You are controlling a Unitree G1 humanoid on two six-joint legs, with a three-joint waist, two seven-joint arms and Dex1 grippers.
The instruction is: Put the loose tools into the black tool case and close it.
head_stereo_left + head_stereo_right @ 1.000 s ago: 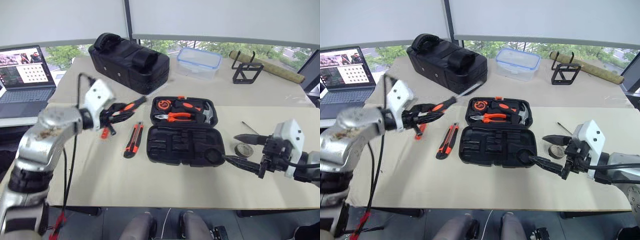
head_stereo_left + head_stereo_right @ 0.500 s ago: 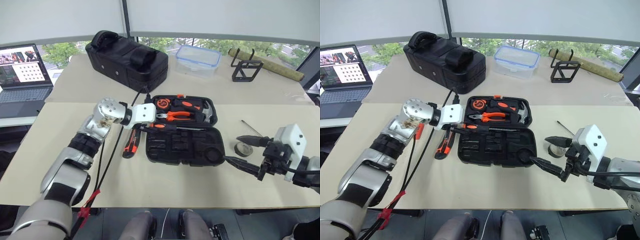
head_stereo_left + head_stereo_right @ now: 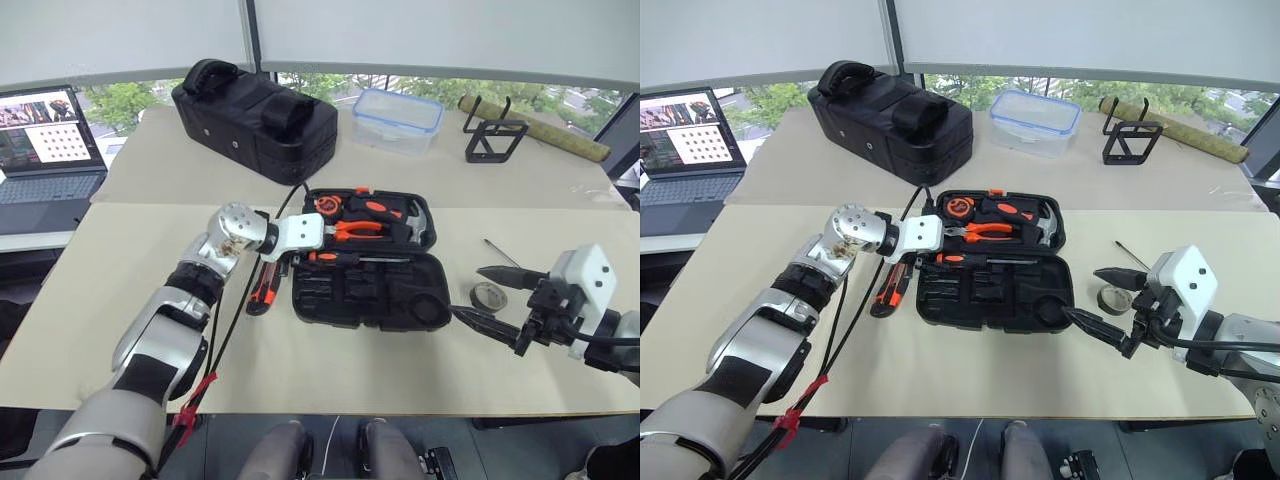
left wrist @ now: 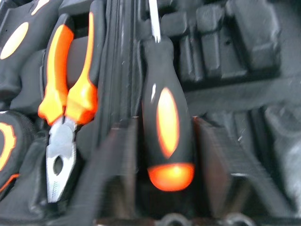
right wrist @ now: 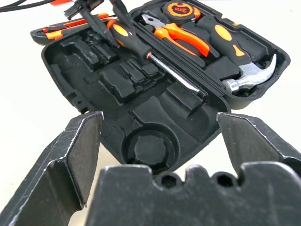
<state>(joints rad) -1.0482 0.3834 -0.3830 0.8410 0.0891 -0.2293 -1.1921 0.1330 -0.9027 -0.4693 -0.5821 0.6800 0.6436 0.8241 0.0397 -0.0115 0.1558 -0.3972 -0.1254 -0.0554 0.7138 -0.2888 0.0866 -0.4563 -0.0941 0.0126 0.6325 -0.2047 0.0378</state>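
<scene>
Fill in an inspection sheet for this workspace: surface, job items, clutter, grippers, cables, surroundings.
Surface: beige table.
Job's things: case open; one screwdriver laid along its hinge; knife left of the case; tape and a thin screwdriver to its right.
Clutter: black bag, clear box, wire stand, roll at the back.
Grippers: left gripper at the screwdriver handle, fingers either side with gaps showing; right gripper open, empty, near the tape.
Cables: black cable along the left arm.
Surroundings: laptop, windows.
</scene>
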